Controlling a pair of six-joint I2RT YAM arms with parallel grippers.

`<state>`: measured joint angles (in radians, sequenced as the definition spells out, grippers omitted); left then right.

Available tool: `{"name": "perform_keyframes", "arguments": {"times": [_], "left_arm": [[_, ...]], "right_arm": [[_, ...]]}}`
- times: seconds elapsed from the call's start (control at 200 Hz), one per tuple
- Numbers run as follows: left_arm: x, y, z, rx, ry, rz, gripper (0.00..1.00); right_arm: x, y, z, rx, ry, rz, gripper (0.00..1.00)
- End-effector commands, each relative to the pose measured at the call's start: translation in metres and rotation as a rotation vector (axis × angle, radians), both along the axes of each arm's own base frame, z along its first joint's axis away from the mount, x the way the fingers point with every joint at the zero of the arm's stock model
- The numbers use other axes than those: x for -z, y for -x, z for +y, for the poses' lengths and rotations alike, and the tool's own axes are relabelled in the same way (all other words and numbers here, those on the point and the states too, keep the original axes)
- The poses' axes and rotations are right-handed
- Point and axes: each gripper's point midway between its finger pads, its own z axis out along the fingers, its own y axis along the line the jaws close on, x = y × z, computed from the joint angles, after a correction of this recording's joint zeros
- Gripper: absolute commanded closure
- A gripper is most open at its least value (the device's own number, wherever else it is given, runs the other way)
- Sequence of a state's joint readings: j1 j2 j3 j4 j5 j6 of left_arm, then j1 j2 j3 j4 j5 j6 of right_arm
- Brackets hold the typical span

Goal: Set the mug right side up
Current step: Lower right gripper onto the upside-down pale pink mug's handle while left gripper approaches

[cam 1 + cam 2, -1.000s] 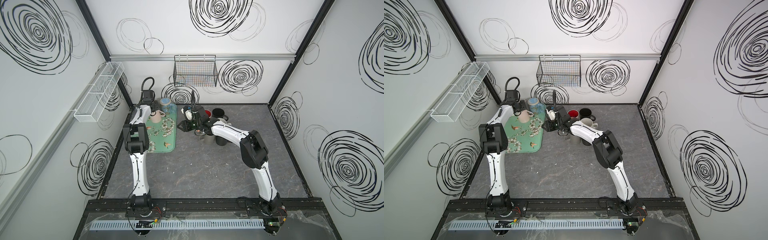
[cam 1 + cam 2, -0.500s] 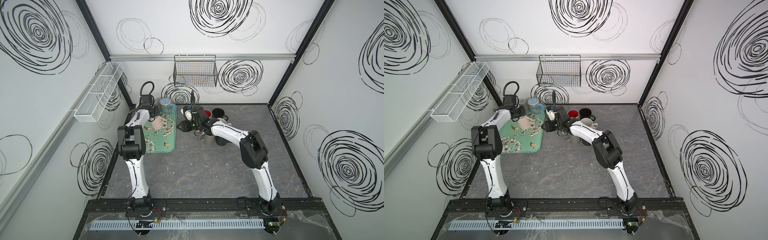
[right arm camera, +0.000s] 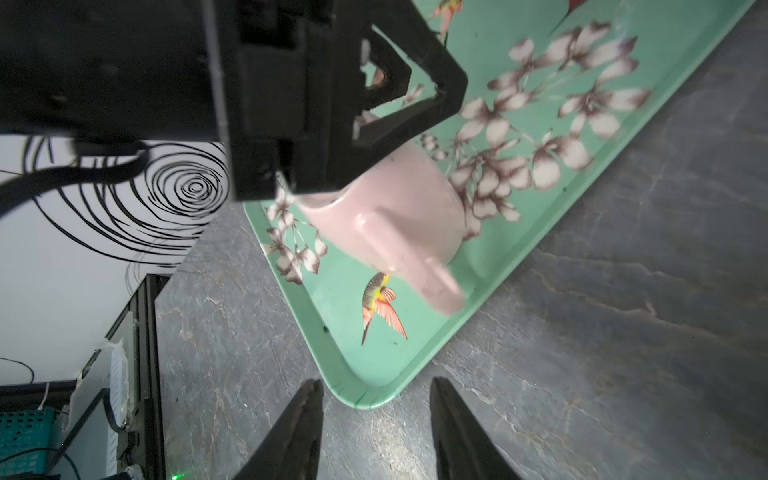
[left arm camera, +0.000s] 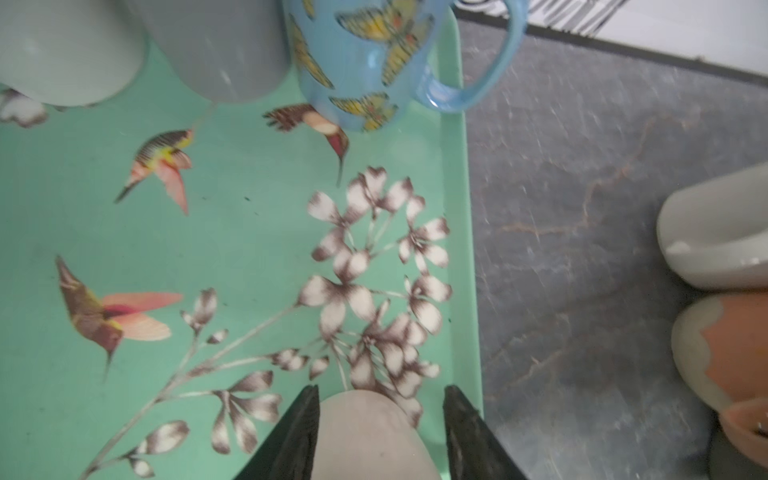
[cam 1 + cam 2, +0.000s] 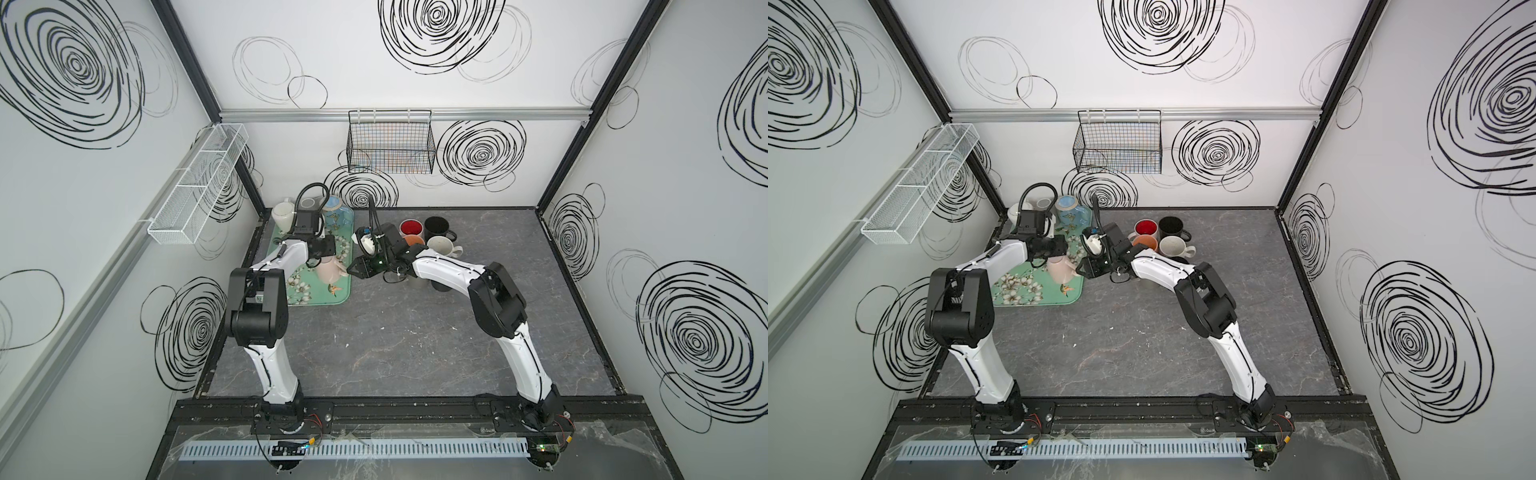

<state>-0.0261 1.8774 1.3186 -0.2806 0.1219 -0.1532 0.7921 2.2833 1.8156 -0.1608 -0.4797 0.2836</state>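
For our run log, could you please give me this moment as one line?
left gripper: shut on mug | mug: tilted over tray, not yet upright | right gripper: open, empty, at tray edge

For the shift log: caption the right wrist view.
Left gripper grips the tilted pink mug over the green floral tray; right gripper open near its corner.
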Motion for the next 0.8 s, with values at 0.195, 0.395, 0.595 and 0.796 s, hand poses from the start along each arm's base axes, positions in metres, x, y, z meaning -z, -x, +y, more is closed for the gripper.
{"name": "perform_keyframes", "arguments": {"times": [0.195, 0.395, 0.595, 0.796], "left_arm": [[-0.027, 0.026, -0.008, 0.087, -0.008, 0.013, 0.4], [-0.057, 0.033, 0.007, 0.022, 0.004, -0.026, 0.37], [-0.061, 0.056, 0.036, -0.119, 0.079, -0.054, 0.36], [-0.061, 0.083, 0.053, -0.194, 0.103, -0.093, 0.36]], "right_arm": [[0.017, 0.006, 0.003, -0.082, 0.074, -0.1, 0.52], [0.019, 0.014, 0.014, -0.09, 0.146, -0.143, 0.51], [0.008, 0.03, 0.019, -0.008, 0.222, -0.197, 0.48], [-0.008, 0.042, 0.03, 0.004, 0.228, -0.251, 0.47]]}}
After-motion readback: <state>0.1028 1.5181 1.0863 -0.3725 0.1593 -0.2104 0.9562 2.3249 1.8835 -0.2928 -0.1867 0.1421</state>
